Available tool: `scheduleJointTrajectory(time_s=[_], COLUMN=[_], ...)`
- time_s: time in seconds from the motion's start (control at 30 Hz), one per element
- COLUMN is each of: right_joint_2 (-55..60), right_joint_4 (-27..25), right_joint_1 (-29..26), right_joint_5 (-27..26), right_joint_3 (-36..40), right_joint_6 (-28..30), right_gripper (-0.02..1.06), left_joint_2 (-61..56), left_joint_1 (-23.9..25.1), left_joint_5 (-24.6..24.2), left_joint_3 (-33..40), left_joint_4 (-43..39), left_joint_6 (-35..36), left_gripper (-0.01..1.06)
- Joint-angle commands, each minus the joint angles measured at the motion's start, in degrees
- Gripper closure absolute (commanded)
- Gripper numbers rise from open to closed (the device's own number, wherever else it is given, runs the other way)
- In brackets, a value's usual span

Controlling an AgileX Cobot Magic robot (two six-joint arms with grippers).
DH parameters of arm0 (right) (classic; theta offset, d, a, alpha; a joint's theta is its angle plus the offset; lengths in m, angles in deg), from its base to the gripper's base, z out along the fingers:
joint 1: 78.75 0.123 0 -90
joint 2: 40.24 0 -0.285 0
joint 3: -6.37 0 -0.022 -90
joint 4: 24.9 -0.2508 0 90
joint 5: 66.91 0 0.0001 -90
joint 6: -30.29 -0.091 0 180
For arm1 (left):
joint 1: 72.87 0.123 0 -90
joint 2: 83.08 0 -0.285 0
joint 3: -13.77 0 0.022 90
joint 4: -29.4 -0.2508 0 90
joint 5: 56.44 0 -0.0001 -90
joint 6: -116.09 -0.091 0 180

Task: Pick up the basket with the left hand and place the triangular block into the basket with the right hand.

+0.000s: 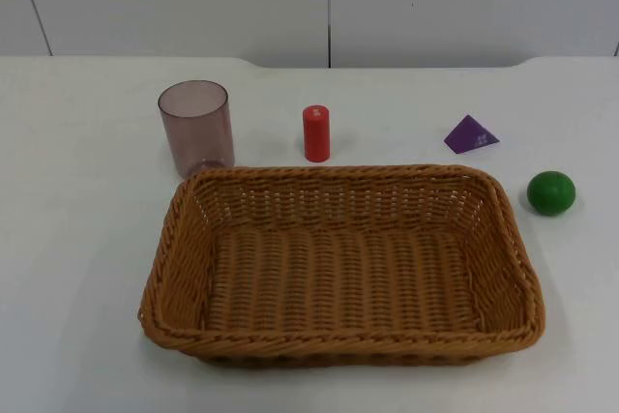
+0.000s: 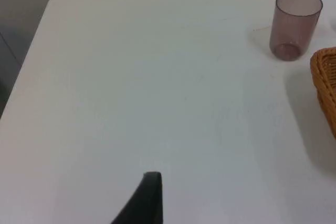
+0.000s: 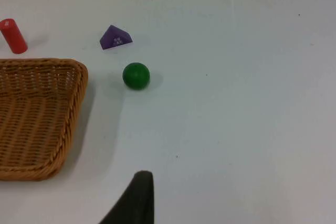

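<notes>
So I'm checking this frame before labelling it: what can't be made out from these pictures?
- Left gripper: one black fingertip at the left wrist view's edge; open or shut cannot be told.
- Right gripper: likewise one fingertip in the right wrist view.
- Basket: cut off by the edge in both wrist views.
- Purple triangular block: its white marking is too small to read.
- Red cylinder: its label is also too small.

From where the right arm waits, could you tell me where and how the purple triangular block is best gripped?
The purple triangular block lies flat on the table, clear of the basket and green ball. I would come straight down and probably pinch its two sloping faces low, near the base, since they narrow toward the ridge.
</notes>
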Motion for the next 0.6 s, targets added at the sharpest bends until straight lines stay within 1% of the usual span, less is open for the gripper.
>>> scheduleJointTrajectory(time_s=[0.0,0.03,0.07,0.13,0.17,0.2,0.23,0.3,0.4,0.43,0.5,0.57], right_joint_2=[-0.1,-0.1,-0.1,-0.1,1.5,3.6,3.6,8.4,16.0,16.0,20.9,25.8], right_joint_4=[0.1,0.1,0.1,0.1,0.3,0.3,0.3,0.3,0.3,0.3,0.5,0.5], right_joint_1=[0.0,0.0,0.0,0.0,0.0,0.0,0.0,0.0,0.0,0.0,0.0,0.0], right_joint_5=[-0.5,-0.7,-0.7,-1.1,-1.7,-2.2,-2.2,-4.2,-7.1,-7.1,-9.8,-12.6], right_joint_3=[-0.1,-0.2,-0.2,-1.7,-3.7,-5.1,-5.1,-8.7,-14.2,-14.2,-17.6,-20.8], right_joint_6=[0.0,0.0,0.0,-0.6,-1.2,-1.6,-1.6,-2.9,-3.2,-3.2,-3.2,-3.2], right_gripper=[-0.01,-0.01,-0.01,-0.01,-0.01,-0.01,-0.01,-0.01,-0.01,-0.01,-0.01,-0.01], left_joint_2=[-0.2,-0.2,-0.2,-0.2,2.3,4.7,4.7,9.7,18.9,18.9,25.9,31.6], left_joint_1=[-0.4,-0.4,-0.4,-0.4,-0.4,-0.4,-0.4,-0.4,-0.4,-0.4,-0.4,-0.4], left_joint_5=[0.9,1.1,1.1,1.7,2.1,3.1,3.1,6.8,14.6,14.6,16.2,16.2], left_joint_3=[0.1,-0.4,-0.4,-2.4,-4.0,-5.2,-5.2,-8.0,-13.1,-13.1,-17.6,-21.5], left_joint_4=[-0.7,-1.3,-1.3,-2.8,-4.4,-5.1,-5.1,-5.4,-5.5,-5.5,-4.8,-3.7], left_joint_6=[1.4,3.1,3.1,7.9,9.3,9.3,9.3,9.3,9.9,9.9,9.9,9.9], left_gripper=[0.0,0.0,0.0,0.0,0.0,0.0,0.0,0.0,0.0,0.0,0.0,0.0])
